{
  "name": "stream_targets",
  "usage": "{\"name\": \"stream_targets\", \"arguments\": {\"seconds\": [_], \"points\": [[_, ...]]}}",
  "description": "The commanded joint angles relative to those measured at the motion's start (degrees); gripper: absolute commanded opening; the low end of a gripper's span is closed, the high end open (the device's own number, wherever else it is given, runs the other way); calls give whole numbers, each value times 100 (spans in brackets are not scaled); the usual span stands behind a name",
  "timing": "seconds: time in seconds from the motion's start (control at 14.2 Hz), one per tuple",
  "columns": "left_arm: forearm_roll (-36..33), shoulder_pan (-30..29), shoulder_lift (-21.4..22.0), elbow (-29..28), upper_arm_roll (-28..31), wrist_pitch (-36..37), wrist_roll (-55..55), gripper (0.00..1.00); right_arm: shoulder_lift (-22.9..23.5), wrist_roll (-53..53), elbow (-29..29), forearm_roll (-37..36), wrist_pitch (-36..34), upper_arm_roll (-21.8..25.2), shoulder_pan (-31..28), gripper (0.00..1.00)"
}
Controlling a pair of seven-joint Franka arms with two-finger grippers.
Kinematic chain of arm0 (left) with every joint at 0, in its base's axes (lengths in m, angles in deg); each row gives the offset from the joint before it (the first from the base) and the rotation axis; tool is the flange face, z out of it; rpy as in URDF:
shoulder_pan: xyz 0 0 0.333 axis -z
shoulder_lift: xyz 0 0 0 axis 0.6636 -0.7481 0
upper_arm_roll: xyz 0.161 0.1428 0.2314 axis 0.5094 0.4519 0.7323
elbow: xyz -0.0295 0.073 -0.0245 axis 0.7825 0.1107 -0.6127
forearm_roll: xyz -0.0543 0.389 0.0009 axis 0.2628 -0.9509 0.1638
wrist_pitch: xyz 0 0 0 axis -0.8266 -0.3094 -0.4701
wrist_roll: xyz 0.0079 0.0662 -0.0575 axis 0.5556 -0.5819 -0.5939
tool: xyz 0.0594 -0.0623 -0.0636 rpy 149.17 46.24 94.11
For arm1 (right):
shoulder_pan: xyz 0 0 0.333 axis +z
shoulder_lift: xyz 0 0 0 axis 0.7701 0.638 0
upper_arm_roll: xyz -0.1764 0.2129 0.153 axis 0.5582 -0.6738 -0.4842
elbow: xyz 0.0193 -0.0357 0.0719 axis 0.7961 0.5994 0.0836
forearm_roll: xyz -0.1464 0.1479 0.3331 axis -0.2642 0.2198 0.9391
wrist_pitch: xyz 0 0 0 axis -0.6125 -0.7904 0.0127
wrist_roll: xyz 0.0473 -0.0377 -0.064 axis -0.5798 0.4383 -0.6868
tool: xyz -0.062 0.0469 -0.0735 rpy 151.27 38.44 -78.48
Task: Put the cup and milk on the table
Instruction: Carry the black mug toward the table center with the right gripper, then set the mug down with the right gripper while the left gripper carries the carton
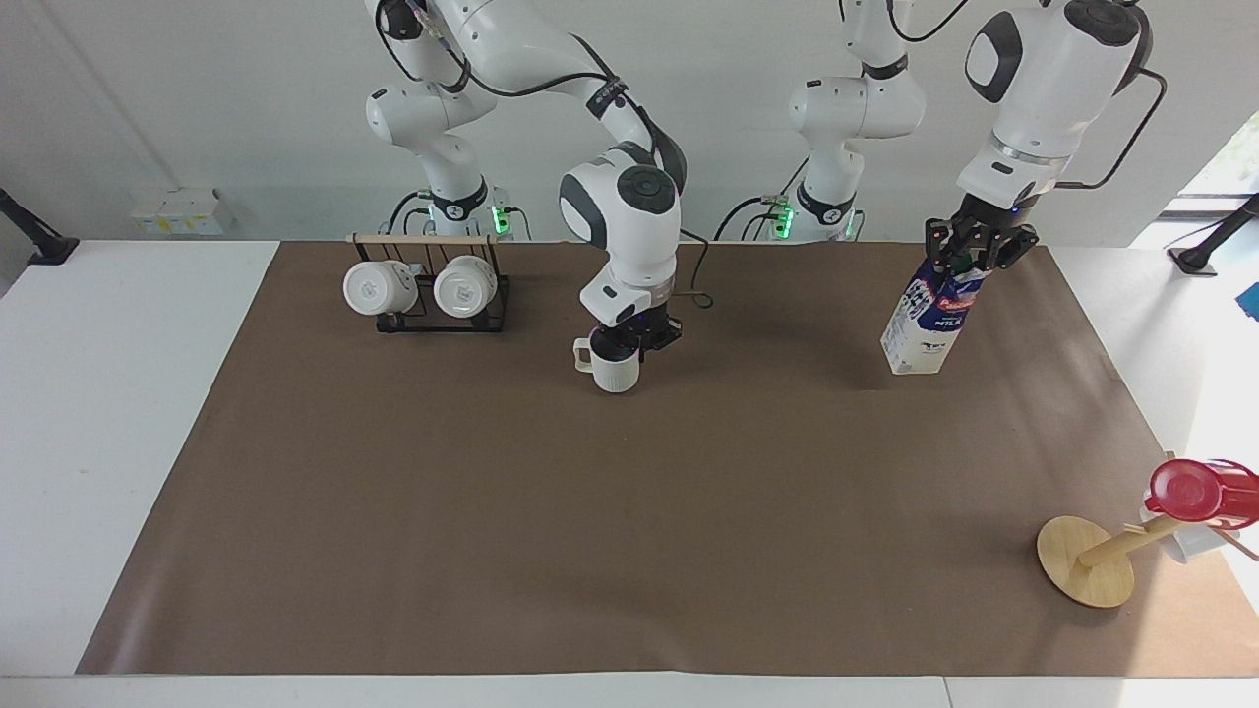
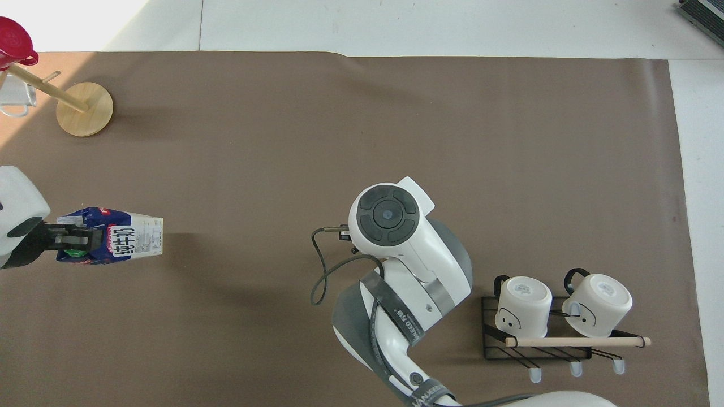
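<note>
The cup [image 1: 614, 368], an off-white ribbed mug with its small handle toward the rack, hangs upright low over the table [image 1: 629, 521] near the robots' edge, about midway along it. My right gripper [image 1: 632, 341] is shut on its rim from above. The right arm hides the cup in the overhead view. The milk [image 1: 925, 329] [image 2: 121, 243] is a tall blue and white carton with a green cap. It tilts, with its base well above the brown mat. My left gripper [image 1: 974, 254] [image 2: 70, 244] is shut on its top.
A black wire rack [image 1: 428, 295] [image 2: 537, 339] with two white mugs stands near the robots toward the right arm's end. An upright wooden mug stand [image 1: 1087, 562] [image 2: 85, 108] with a red cup [image 1: 1195, 490] [image 2: 14, 42] stands at the mat's corner farthest from them.
</note>
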Motion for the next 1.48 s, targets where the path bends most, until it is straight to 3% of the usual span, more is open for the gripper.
{"name": "stream_targets", "arguments": {"seconds": [0.0, 0.07, 0.14, 0.21, 0.35, 0.49, 0.98, 1.41], "points": [[28, 23, -39, 185, -170, 195, -356, 41, -1, 203, 70, -93, 115, -32, 86, 0], [28, 23, -39, 194, -197, 195, -444, 41, 7, 203, 53, -93, 115, -32, 86, 13], [28, 23, -39, 203, -232, 195, -532, 41, 8, 203, 53, -84, 115, -32, 86, 47], [28, 23, -39, 195, -293, 204, -576, 41, 25, 203, 27, -6, 115, -40, 68, 64], [28, 24, -22, 203, -390, 300, -751, 41, 52, 448, -79, 30, 124, -40, 42, 84], [28, 23, -4, 194, -521, 362, -1023, 41, -44, 476, -105, 30, 98, -40, -28, 97], [202, 67, 31, 186, -1295, 327, -2262, 39, -1151, 169, -88, 92, -244, -23, -888, 100], [318, 1060, -197, 45, -1313, -67, -3387, 39, -1987, -787, -105, 92, -999, 21, -1889, 100]]}}
